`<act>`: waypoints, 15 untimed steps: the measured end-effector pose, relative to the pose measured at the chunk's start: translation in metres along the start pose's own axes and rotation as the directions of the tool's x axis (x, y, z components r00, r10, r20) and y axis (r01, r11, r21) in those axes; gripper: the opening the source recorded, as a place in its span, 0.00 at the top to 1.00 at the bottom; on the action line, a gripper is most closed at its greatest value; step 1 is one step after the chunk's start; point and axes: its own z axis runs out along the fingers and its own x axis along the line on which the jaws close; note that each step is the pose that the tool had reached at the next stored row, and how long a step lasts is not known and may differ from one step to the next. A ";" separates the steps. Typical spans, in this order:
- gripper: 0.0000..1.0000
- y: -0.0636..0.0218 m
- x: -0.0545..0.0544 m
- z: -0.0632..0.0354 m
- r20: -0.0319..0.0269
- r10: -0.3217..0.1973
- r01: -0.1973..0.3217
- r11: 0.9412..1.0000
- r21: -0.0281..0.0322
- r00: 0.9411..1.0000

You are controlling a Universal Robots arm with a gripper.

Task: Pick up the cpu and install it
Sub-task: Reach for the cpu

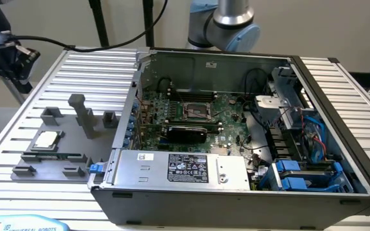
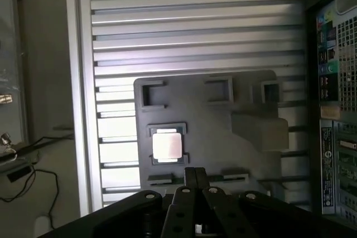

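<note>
- The cpu [image 1: 46, 139] [image 2: 167, 145] lies flat, metal top up, in a square pocket of the grey tray [image 1: 61, 126] [image 2: 212, 132] — it is square, with no long axis, and its edges run parallel to the tray's
- The fingers [image 2: 190, 178] are pressed together on nothing, near the cpu but apart from it
- The tray sits on a ribbed aluminium desk [image 1: 95, 62] beside the open computer case [image 1: 236, 204], on the exterior view's left — plain beige wall behind

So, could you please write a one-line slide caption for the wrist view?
Shut claw aimed at the cpu, which lies in a grey holder plate on the slatted table.
</note>
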 end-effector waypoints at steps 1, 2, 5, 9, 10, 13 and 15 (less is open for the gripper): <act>0.89 -0.0006 0.004 0.0017 0.000 0.000 0.000 1.000 0.000 1.000; 0.89 -0.0012 0.009 0.0033 -0.001 0.000 0.000 1.000 0.000 1.000; 0.89 -0.0028 0.019 0.0086 -0.002 0.000 0.000 1.000 0.000 1.000; 0.89 -0.0040 0.020 0.0130 -0.004 0.000 0.000 1.000 0.001 1.000; 0.89 -0.0040 0.020 0.0130 -0.004 0.000 0.000 1.000 0.000 1.000; 0.89 -0.0040 0.020 0.0130 -0.004 0.000 0.000 1.000 0.000 1.000; 0.89 -0.0040 0.020 0.0131 -0.004 0.000 0.000 1.000 0.000 1.000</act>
